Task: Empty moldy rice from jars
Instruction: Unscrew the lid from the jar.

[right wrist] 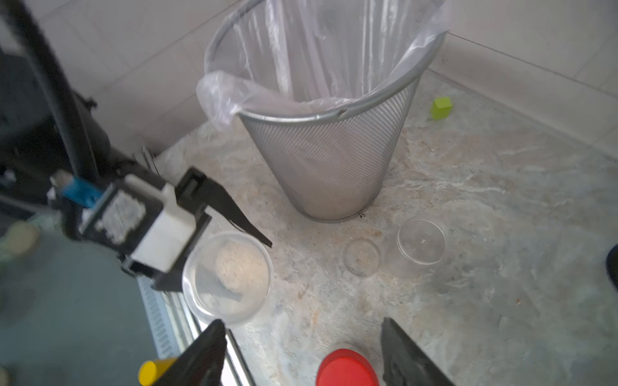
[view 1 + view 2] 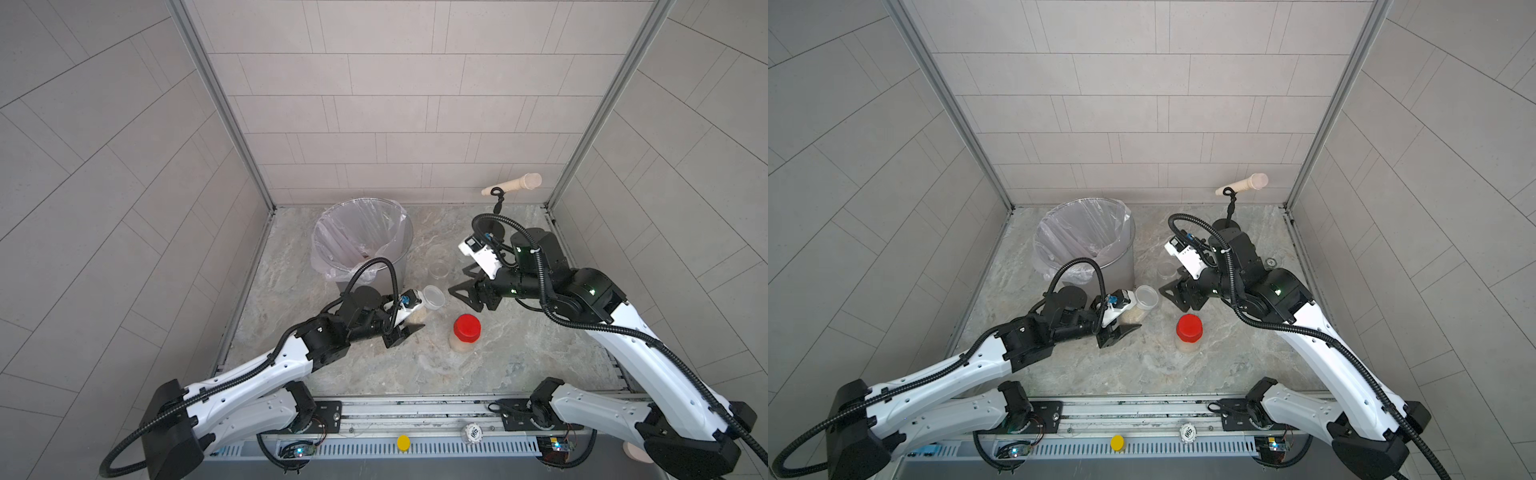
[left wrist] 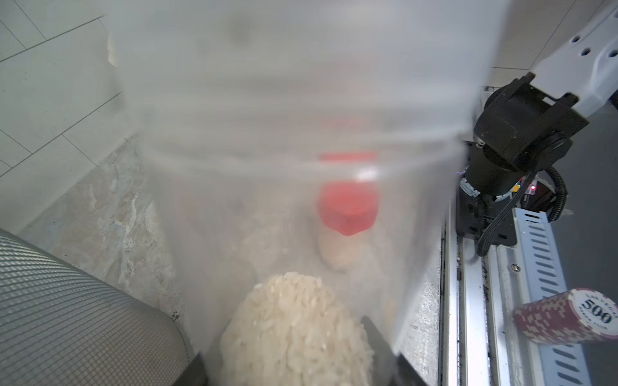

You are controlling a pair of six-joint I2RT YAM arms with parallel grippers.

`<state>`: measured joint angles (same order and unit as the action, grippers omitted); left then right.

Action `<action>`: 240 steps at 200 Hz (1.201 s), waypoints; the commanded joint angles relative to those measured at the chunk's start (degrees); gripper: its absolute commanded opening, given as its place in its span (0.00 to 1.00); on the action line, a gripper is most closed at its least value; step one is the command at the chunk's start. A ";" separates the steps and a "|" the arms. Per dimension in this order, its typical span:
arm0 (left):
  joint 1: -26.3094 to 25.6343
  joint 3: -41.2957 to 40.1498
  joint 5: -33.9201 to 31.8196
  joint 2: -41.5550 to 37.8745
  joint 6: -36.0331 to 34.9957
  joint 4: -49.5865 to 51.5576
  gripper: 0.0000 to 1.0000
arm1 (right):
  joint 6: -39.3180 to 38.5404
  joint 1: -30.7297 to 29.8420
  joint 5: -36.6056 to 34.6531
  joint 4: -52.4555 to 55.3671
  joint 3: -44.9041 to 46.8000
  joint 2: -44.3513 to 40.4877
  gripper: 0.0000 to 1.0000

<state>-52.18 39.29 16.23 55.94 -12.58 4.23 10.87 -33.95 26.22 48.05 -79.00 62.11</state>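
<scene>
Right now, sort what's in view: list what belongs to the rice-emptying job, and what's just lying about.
Job: rice jar held in the left fingers; red-lidded jar of rice; empty clear jar; loose clear lid; lined mesh bin.
Lying about: green block; poker chip stack; yellow disc; wooden peg on the back wall.

Mesh metal bin [image 2: 400,266] with clear plastic liner [image 2: 353,232], upright at back left of marble desk [image 2: 374,370]. Small green cube [image 1: 441,107] on desk beyond bin, near wall. Wooden handle [image 2: 513,184] up against back wall tiles [image 2: 395,104], black loop [image 2: 496,195] hanging off it. Yellow disc [image 2: 403,442] and red poker chips [image 3: 568,315] marked 500 on front rail [image 2: 415,409]
</scene>
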 commanded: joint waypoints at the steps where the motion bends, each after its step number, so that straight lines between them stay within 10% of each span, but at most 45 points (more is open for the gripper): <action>1: 0.05 -0.25 -2.19 -1.29 -2.65 -1.35 0.41 | 26.04 0.14 -1.12 1.36 -0.46 1.83 0.68; 52: 0.06 -0.87 -2.96 -0.86 -4.03 -2.70 0.42 | 39.07 -1.59 0.14 -0.18 -1.55 4.58 0.67; 240: 0.05 -1.21 -1.73 1.76 -2.80 -4.42 0.43 | 33.54 -10.37 -3.19 5.99 -5.44 12.75 0.68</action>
<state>-52.18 37.85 13.91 57.80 -14.87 2.02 45.89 -43.00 23.35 51.53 -82.65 74.37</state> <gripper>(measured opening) 0.582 0.692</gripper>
